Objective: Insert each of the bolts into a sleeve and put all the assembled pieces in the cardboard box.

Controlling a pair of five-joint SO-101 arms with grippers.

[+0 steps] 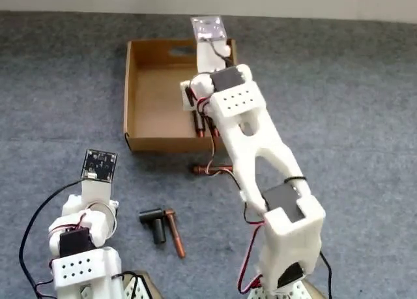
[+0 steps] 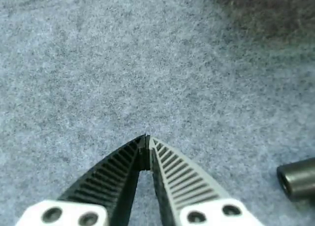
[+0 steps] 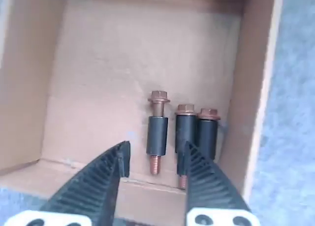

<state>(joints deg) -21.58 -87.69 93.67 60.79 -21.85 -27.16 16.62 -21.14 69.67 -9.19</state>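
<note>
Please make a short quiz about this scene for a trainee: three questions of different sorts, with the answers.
1. How many assembled pieces lie in the box?
2. True or false: the left gripper is open.
3. Fill the gap: the right gripper hangs open over the ____.
Key: 1. three; 2. false, it is shut; 3. box.

Three assembled pieces point(image 3: 186, 130) are laid side by side in the cardboard box point(image 1: 133, 84), in its corner. One bolt point(image 1: 203, 169) is left on the tabletop point(image 1: 339, 84) just outside its near wall; nearer the arms, another bolt point(image 1: 174, 232) is laid beside two sleeves point(image 1: 155, 222).
</note>
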